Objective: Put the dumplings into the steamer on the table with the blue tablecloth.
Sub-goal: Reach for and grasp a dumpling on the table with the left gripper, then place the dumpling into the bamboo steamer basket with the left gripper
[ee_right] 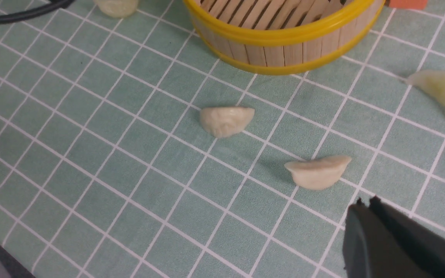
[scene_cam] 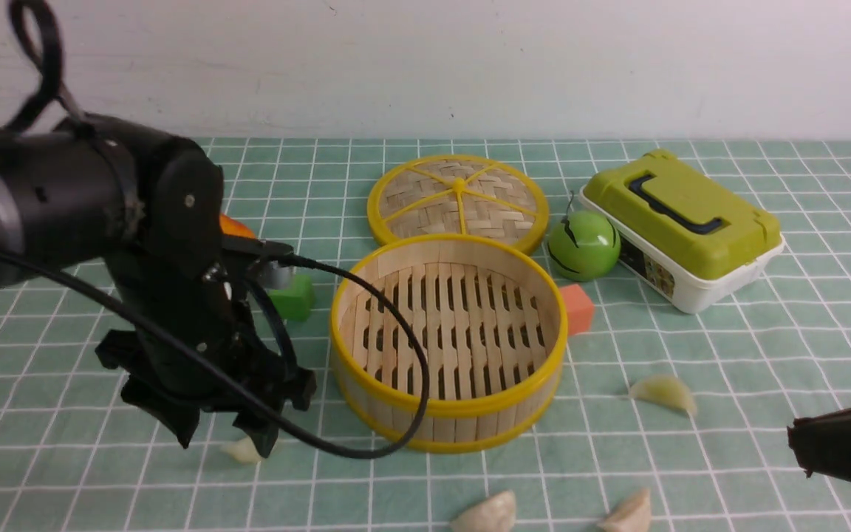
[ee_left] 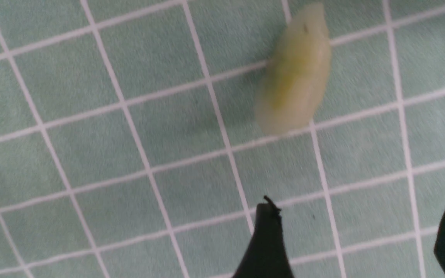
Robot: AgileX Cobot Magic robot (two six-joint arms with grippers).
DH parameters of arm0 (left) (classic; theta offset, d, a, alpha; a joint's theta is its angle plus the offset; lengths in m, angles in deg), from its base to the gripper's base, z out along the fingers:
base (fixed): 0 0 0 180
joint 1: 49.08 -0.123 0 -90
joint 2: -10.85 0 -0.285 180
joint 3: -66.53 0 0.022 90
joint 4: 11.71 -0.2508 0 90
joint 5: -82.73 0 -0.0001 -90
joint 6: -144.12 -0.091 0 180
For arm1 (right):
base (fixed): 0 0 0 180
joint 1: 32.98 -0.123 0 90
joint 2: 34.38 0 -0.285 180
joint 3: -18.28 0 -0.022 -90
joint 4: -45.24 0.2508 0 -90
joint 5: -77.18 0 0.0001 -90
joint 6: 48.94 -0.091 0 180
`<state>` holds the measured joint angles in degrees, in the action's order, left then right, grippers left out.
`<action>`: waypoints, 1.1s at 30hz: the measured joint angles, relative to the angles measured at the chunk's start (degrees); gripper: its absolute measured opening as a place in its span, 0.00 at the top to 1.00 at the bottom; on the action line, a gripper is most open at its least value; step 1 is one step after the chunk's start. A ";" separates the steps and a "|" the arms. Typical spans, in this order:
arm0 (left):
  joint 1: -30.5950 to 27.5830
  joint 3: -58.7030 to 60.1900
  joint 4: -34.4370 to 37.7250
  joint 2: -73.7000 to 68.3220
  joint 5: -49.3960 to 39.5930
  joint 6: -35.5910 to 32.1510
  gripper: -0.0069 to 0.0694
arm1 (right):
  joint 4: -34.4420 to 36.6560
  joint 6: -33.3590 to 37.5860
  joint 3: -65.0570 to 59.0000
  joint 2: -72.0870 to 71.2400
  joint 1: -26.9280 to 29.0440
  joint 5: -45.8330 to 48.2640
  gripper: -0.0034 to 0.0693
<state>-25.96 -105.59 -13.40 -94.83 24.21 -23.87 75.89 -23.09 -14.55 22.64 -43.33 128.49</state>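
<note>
The bamboo steamer (scene_cam: 470,405) stands empty mid-table on the teal grid tablecloth (scene_cam: 750,347). Four dumplings lie on the cloth: one (scene_cam: 244,449) left of the steamer, one (scene_cam: 665,393) to its right, and two at the front edge (scene_cam: 486,513) (scene_cam: 629,513). My left gripper (scene_cam: 222,432) is open and empty just above the left dumpling, which lies ahead of the open jaws in the left wrist view (ee_left: 296,73). My right gripper (ee_right: 365,202) is shut and empty high above the table. It shows at the front right in the front view (scene_cam: 802,443).
The woven steamer lid (scene_cam: 459,196) lies behind the steamer. A green ball (scene_cam: 583,245), a green-lidded box (scene_cam: 680,225) and an orange cube (scene_cam: 577,308) stand to the right. A green cube (scene_cam: 294,297) sits left. My left arm's black cable (scene_cam: 396,436) loops across the steamer's front.
</note>
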 joint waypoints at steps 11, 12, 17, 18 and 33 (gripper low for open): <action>-0.53 -0.30 -2.49 -10.55 10.77 2.54 0.28 | -0.73 0.05 0.00 0.00 0.00 0.00 0.96; -0.53 -0.30 -2.49 -11.08 10.77 2.91 0.33 | -0.73 0.05 0.00 0.00 0.00 -0.05 0.96; -0.53 -0.58 -1.70 -11.55 10.68 3.88 0.58 | -0.79 0.05 0.00 0.00 0.00 -0.81 0.95; -0.53 -0.63 -1.70 -11.47 10.56 3.87 0.58 | -0.79 0.05 0.00 0.00 0.00 -0.89 0.95; 4.85 -26.07 12.65 -6.35 0.03 -0.59 0.58 | -0.91 0.05 0.00 0.00 0.00 -3.38 0.94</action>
<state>-21.12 -131.66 -0.75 -101.18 24.24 -24.46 74.98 -23.04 -14.55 22.64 -43.33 125.11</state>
